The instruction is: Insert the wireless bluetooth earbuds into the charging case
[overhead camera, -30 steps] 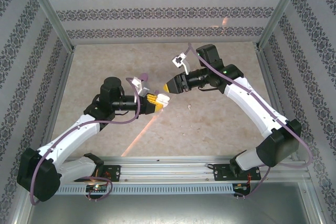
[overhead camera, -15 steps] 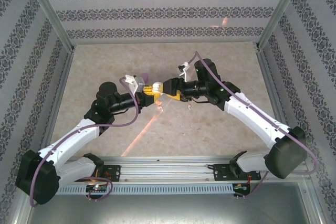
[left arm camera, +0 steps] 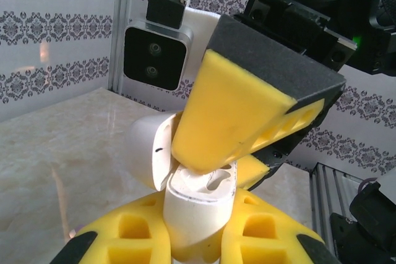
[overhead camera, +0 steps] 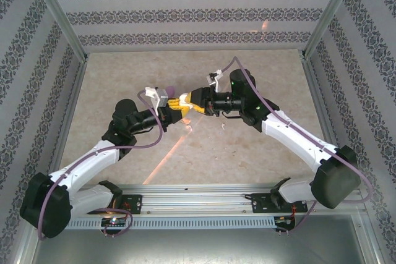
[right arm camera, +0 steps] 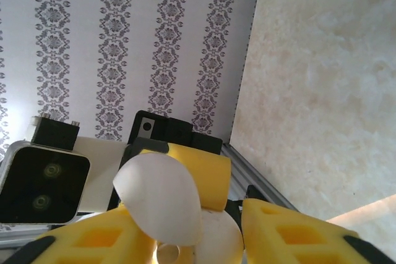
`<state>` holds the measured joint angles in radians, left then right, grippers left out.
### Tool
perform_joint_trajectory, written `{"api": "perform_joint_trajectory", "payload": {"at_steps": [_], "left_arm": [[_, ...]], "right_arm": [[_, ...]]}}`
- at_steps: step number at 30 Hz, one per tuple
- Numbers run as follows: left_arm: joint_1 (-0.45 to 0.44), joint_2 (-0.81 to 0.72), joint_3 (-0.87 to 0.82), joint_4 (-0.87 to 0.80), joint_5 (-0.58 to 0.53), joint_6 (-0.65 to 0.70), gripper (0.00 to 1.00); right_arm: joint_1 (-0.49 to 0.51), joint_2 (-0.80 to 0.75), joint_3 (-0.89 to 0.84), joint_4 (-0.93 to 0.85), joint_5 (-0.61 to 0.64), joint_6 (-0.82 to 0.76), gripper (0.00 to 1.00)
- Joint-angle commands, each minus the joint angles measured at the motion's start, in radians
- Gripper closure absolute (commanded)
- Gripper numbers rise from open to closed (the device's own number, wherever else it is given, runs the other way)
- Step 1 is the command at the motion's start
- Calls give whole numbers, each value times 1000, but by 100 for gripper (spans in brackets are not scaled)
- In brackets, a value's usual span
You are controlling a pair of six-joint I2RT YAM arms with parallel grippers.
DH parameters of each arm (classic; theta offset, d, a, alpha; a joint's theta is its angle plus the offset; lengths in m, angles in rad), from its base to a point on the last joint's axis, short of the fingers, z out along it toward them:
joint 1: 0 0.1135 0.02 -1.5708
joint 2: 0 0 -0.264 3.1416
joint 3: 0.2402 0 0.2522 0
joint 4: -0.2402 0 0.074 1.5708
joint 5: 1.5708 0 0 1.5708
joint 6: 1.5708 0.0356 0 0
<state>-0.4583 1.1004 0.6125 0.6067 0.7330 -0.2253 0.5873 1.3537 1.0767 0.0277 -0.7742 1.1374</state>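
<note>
Fingers of the left gripper clamp the open charging case, while the right gripper, fingers partly apart, presses its mouth, having closed in from frame right.

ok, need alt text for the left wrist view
The left gripper holds the pale charging case upright with its lid swung open, while a yellow fingertip of the right gripper comes down onto the open base. Behind them are the right wrist camera, a marble table and a patterned wall.

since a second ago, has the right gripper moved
Yes. The right gripper has shifted left, away from the back right frame post, and now meets the left gripper, which holds the charging case.
</note>
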Motion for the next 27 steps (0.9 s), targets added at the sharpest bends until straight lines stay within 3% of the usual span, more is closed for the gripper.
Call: {"api": "perform_joint_trajectory", "payload": {"at_steps": [1,12,22,27], "left_arm": [[-9,18,4,98,34,-43,100],[-8,37,10,85,83,-57,83],[-7,29,36,27,105,-42,45],[17,-6,51,-58,112,-30,40]], "right_arm": [[14,-16,-15,54,-12,24,66],[14,-30,-21,63,15,14,81],[12,-58,-16,11,49,-43,83],[3,-84,-7,-36,79,-92,83]]}}
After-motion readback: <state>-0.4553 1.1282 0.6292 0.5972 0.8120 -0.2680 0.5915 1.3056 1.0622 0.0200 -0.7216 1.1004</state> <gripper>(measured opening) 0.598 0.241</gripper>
